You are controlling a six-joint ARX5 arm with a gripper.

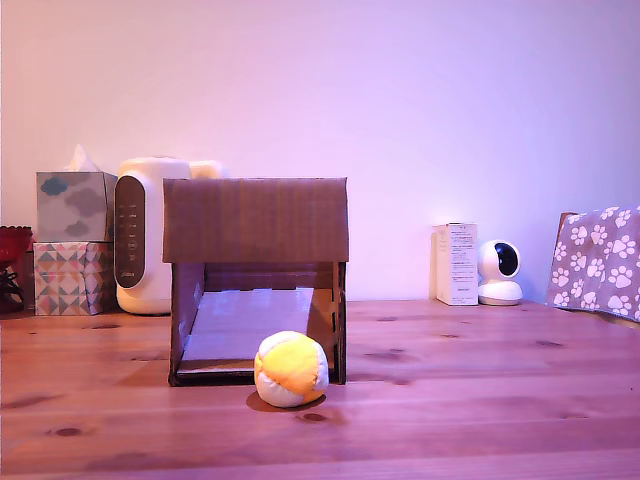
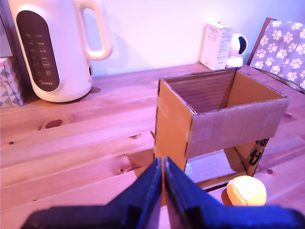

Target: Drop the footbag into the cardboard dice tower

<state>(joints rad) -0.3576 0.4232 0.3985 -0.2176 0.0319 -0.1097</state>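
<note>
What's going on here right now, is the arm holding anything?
Nothing is held. The gripper is shut and empty, its fingers pressed together, hanging above the wooden table near the cardboard dice tower. The footbag rests on the table just in front of the tower's lower opening, toward the exterior view's right side of it. The tower's open top, seen from the wrist view, shows nothing inside. The drop is not yet done.
</note>
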